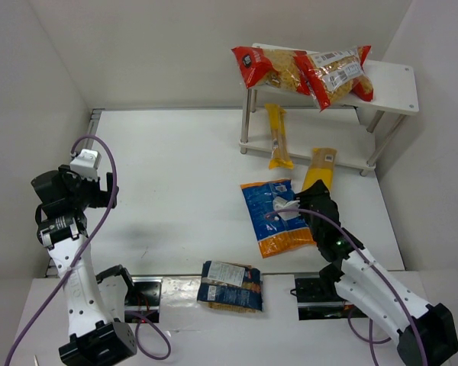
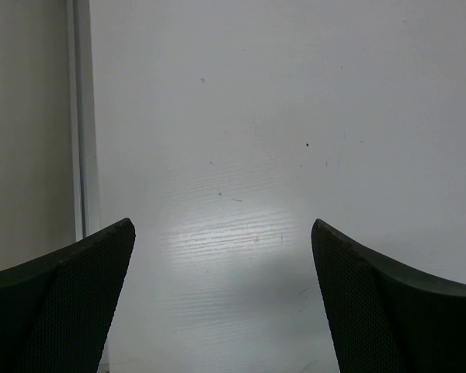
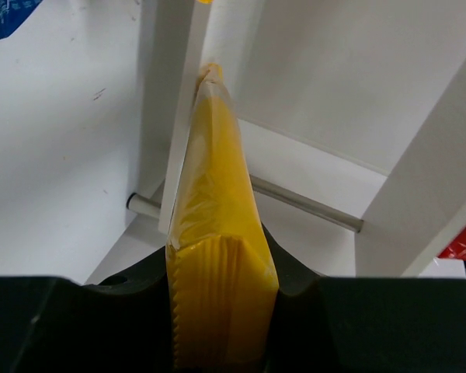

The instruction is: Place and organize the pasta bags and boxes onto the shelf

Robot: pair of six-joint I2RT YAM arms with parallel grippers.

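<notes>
My right gripper [image 1: 318, 192] is shut on a yellow spaghetti pack [image 1: 321, 166], gripped at its near end [image 3: 217, 295] with its far end at the edge of the shelf's lower board [image 1: 343, 156]. Another yellow spaghetti pack [image 1: 278, 137] lies on that board, sticking out over its front edge. Two red-ended clear bags [image 1: 271, 67] [image 1: 337, 75] lie on the white shelf's top board [image 1: 393, 84]. A large blue-and-orange bag [image 1: 276, 217] lies on the table left of my right gripper. A small dark-blue bag [image 1: 230, 285] lies near the arm bases. My left gripper [image 2: 221, 303] is open and empty over bare table at the left.
White walls enclose the table on the left, back and right. The shelf's thin silver legs [image 1: 246, 122] stand at its corners, and a silver crossbar [image 3: 307, 203] shows in the right wrist view. A purple cable [image 1: 99, 221] hangs along my left arm.
</notes>
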